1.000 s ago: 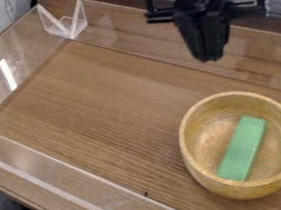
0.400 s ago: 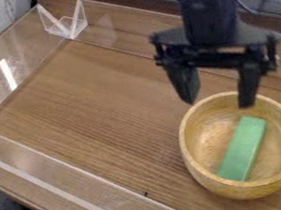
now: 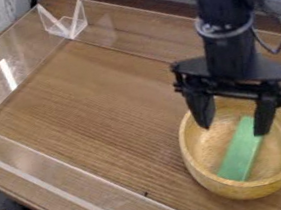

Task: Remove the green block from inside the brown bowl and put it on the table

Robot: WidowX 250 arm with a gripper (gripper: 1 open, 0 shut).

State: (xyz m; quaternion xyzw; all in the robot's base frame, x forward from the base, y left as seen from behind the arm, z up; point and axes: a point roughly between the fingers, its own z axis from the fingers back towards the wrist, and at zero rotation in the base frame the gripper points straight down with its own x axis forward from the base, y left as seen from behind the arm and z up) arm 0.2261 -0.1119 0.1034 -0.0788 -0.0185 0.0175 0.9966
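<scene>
The table [image 3: 89, 105] lies left of the jaws. The gripper [image 3: 236, 118] hangs spread wide and empty over the bowl [image 3: 199, 153]. The block [image 3: 241, 154] lies in the bowl just below the jaws, its long axis slanting up-right between the fingers.

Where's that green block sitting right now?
The green block lies inside the brown bowl at the camera view's lower right, just below the open end effector.
</scene>
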